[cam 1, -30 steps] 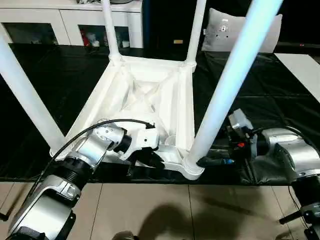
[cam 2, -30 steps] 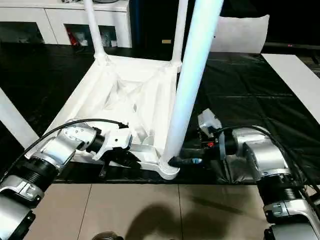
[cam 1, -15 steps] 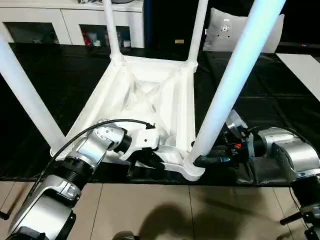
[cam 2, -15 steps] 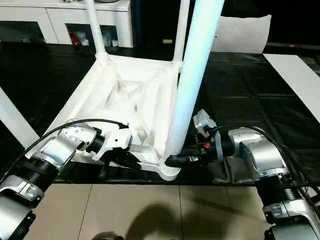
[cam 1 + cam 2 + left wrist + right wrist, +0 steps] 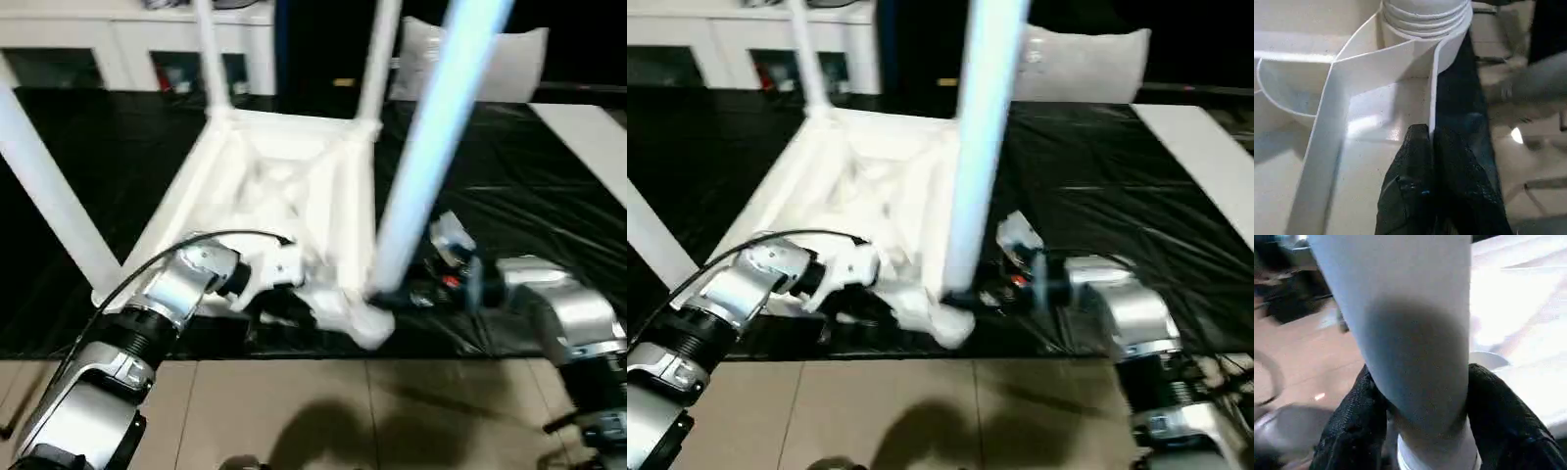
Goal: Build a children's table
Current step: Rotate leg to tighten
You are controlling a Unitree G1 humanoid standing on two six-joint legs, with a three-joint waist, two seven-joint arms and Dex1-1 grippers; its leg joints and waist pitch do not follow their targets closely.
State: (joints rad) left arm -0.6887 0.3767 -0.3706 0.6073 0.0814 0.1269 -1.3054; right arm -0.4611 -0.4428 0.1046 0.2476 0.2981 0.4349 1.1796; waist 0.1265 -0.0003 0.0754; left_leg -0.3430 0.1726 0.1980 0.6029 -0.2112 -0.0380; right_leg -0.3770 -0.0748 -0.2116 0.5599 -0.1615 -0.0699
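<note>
I am pinching the rim of the upturned table (image 5: 284, 186), lying mid-frame on the black mat (image 5: 549, 206), in my closed left gripper (image 5: 1431, 134), while my right gripper (image 5: 1418, 396) is clasping the near leg (image 5: 431, 137) just above its socket.

The right gripper (image 5: 1422, 431) has its two black fingers (image 5: 1349, 423) clamped on either side of a white table leg (image 5: 1405, 333), close to the leg's base. Just below the grip sits the leg's ringed collar (image 5: 1437, 458). Beyond the gripper lies the white tabletop underside (image 5: 1518, 333).
</note>
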